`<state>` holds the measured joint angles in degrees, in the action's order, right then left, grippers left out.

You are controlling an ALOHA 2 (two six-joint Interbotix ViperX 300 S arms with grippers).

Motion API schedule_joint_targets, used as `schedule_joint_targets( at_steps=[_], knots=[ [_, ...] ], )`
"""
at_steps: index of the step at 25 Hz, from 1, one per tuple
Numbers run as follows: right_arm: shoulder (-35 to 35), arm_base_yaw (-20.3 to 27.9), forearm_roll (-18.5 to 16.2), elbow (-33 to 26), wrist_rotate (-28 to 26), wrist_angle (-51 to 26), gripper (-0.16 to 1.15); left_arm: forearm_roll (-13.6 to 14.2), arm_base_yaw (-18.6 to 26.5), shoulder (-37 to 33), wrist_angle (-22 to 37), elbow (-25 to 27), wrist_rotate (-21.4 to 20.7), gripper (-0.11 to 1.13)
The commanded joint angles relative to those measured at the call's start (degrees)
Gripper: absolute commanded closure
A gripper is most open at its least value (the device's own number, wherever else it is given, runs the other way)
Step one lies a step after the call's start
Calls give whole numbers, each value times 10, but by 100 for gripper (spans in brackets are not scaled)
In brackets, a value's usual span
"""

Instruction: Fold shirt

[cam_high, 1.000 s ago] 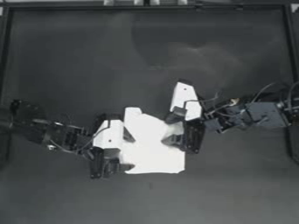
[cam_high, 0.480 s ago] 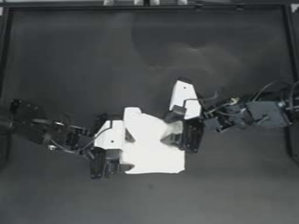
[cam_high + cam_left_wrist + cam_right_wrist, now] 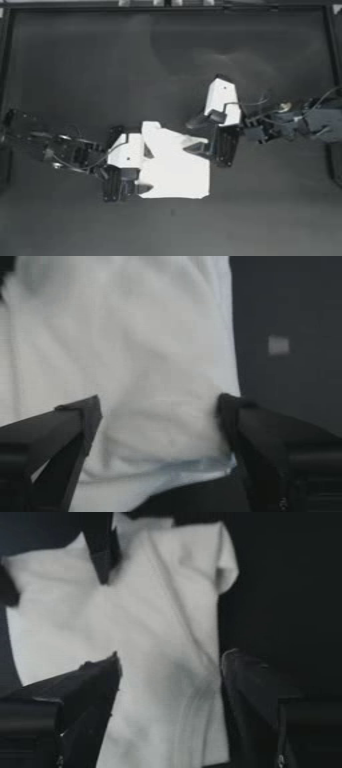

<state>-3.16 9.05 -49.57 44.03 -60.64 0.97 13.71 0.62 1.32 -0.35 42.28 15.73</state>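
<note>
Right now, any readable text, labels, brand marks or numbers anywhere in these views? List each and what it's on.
None readable.
Plain white soft-cloth T-shirt: no print, tag or logo visible in any view.
Small pale square patch on the dark table: blurred, no characters legible.
Left gripper and right gripper, both with jaws open over the shirt: no markings visible.

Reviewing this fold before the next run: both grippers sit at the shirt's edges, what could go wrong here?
1. The left gripper stands open astride the soft white T-shirt; closing may pinch several layers.
2. The right gripper, also open over the cloth, could drag the compact bundle across the dark table.
</note>
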Motion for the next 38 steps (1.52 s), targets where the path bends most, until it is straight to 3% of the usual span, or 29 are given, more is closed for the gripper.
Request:
schedule_joint_targets(
  at_steps=[1, 9, 22, 38],
  knots=[
    [-35, 0, -4, -4, 1, -4, 6, 4, 5, -43, -3, -20, -2, 2],
    [-72, -3, -4, 5, 1, -10, 6, 4, 12, -71, 1, -25, -2, 2],
    [-141, -54, 3, 10, 1, -81, 6, 1, 27, -127, 54, -26, 1, 2],
    [-168, -92, 53, 20, 1, -92, 6, -22, 37, -204, 117, -12, 33, 2]
  ],
)
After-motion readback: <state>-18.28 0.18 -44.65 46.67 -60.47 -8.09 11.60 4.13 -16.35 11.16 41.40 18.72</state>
